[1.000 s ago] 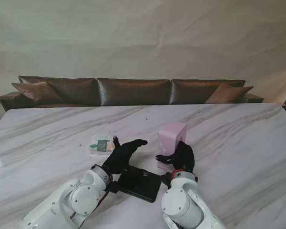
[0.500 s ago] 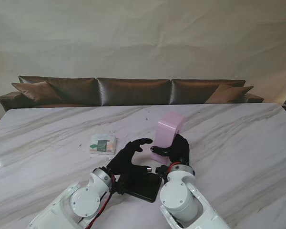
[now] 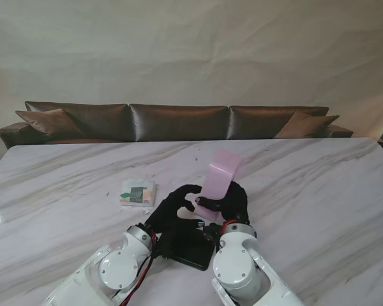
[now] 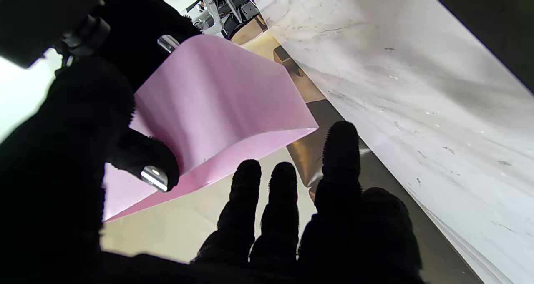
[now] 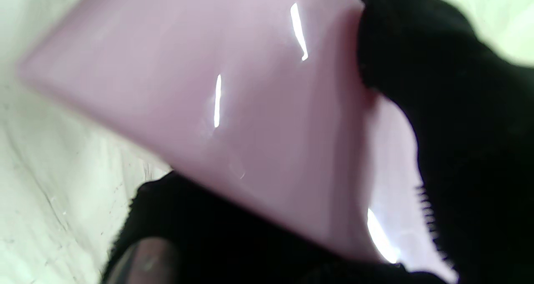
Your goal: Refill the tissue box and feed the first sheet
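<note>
Marble counter (image 3: 319, 191) fills the stand view, broad and bare toward its far edge and both sides. Near the middle, close to me, the right hand (image 3: 228, 203) grips a pink tissue box (image 3: 219, 175), held tilted with its top leaning away. The left hand (image 3: 173, 207) hovers just beside the box on its left, fingers spread and curled, holding nothing. A black flat case (image 3: 190, 248) lies on the counter under and between the two wrists, crowding the nearest space. A small tissue pack (image 3: 137, 191) rests apart, farther left, with open counter around it. A dark sofa (image 3: 179, 121) runs behind the far edge.

The left wrist view shows the left hand's fingers (image 4: 340, 163) spread apart and empty, the pink box (image 4: 217, 104) close ahead with a dark finger of the right hand (image 4: 142, 159) pressed on its side. White marble stretches clear beside it.

The right wrist view is blurred: the pink box (image 5: 233, 121) fills it, dark fingers (image 5: 459, 129) wrapping its edge.
</note>
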### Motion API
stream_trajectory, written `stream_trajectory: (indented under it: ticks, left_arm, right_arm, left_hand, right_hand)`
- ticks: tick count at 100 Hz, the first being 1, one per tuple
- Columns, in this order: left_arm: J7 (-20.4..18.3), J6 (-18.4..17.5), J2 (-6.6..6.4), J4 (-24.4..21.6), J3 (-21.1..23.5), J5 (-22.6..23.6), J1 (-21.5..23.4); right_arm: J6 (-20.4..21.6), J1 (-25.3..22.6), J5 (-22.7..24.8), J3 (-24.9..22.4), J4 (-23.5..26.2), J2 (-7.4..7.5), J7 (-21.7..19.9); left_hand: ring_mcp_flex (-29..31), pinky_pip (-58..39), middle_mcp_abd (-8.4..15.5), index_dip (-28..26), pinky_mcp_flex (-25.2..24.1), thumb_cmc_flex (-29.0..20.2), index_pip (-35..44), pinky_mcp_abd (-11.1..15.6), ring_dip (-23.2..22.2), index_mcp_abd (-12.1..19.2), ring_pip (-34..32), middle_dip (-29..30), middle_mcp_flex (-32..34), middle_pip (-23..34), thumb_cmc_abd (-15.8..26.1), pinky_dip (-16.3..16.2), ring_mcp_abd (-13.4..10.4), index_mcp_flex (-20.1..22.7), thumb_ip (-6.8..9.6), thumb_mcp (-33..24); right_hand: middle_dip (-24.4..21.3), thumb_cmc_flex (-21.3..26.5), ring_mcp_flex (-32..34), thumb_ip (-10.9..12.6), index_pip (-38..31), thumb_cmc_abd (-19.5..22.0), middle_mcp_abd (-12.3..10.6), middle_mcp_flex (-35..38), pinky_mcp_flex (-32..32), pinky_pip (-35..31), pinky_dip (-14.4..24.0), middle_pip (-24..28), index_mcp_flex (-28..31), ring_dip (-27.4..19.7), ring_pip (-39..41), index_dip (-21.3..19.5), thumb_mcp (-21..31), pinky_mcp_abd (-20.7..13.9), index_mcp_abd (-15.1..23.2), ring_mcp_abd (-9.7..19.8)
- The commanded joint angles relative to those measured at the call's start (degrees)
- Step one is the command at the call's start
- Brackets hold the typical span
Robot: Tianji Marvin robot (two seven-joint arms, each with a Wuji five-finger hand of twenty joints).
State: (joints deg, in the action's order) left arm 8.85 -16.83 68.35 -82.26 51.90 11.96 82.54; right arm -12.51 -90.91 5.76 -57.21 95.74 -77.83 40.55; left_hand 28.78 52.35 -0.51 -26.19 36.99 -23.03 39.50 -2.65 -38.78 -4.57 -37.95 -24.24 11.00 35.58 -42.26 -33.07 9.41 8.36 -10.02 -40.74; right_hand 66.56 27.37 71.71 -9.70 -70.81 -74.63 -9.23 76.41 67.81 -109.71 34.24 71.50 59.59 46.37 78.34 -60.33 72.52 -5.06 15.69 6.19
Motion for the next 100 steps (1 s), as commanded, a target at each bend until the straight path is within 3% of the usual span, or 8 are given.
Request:
stream_trajectory:
  ticks: [1,21,58,78,100]
  left_arm:
    - [0.01,-0.21,0.73,0.29,-0.24,-0.34,0.12]
    - [-0.06,-0.34,0.83,0.25,-0.89,-0.86,0.03]
    - [0.67,-2.2,1.38,1.82,-3.42,-0.81,-1.05]
    - [2.55,-2.15,2.12,2.63,-4.49,-0.59,-1.46]
    - [3.48,-1.44,2.59,3.32,-5.0,-0.75,-1.9]
  right_arm:
    - [0.77,-0.2,-0.66,0.46,-0.5,-0.62,-0.71]
    - [2.65,0.28,-3.03,1.57,-1.86,-1.29,0.09]
    - [4.94,1.85,-6.3,3.09,-3.5,-2.59,2.1]
    - [5.68,2.21,-8.04,3.61,-3.8,-2.9,2.07]
    - [6.86,2.06,-8.85,4.02,-3.54,-2.99,2.1]
  left_hand:
    - [1.5,-143.25,0.91,-0.5,4.32,-1.08,1.9,13.26,-1.16,-0.3,-1.26,-1.42,2.42,2.14,-1.7,1.25,1.19,-0.77,1.79,-0.91]
    - [1.08,-142.77,2.07,-1.81,3.02,-3.99,4.07,11.93,-1.04,0.22,-0.93,-4.36,3.74,5.0,-1.05,2.25,0.37,-0.63,2.87,-0.99]
    - [2.26,-145.56,4.4,-7.75,5.04,-5.14,9.23,14.39,-4.23,2.54,-5.38,-12.1,4.93,10.71,-0.64,2.44,-2.12,-1.41,3.43,-1.58]
    - [4.18,-147.84,5.19,-12.12,6.6,-6.41,13.03,15.36,-6.81,3.72,-8.41,-15.06,6.98,13.51,0.53,2.71,-3.08,-1.42,3.9,-2.04]
    - [4.4,-147.9,5.47,-13.63,5.95,-7.05,13.69,14.53,-7.35,4.37,-8.89,-15.65,7.73,13.72,0.99,3.32,-3.11,-1.01,4.15,-2.17]
  right_hand:
    - [1.41,3.54,3.84,4.95,-0.29,7.99,4.19,1.42,1.84,-6.23,-0.67,2.51,-0.85,3.49,15.81,-0.97,15.56,-10.35,1.46,-0.7]
    - [1.46,3.35,3.84,4.92,-0.2,8.64,4.12,1.17,1.79,-6.06,-0.8,2.42,-1.21,3.36,15.6,-1.18,15.27,-10.24,1.84,-0.77]
    - [1.7,2.94,3.83,4.98,0.1,10.22,3.76,0.37,1.6,-5.25,-1.36,2.13,-2.05,2.78,14.67,-1.6,14.12,-9.87,2.69,-0.87]
    - [1.4,2.25,3.87,3.77,1.05,12.37,3.48,-1.35,1.14,-3.02,-2.77,0.76,-3.52,1.1,11.95,-0.76,11.08,-8.43,4.55,-1.87]
    - [0.85,1.84,3.83,3.09,1.0,13.51,3.42,-2.35,0.75,-1.54,-3.82,-0.11,-4.42,-0.15,10.1,0.04,9.77,-7.08,5.5,-2.65]
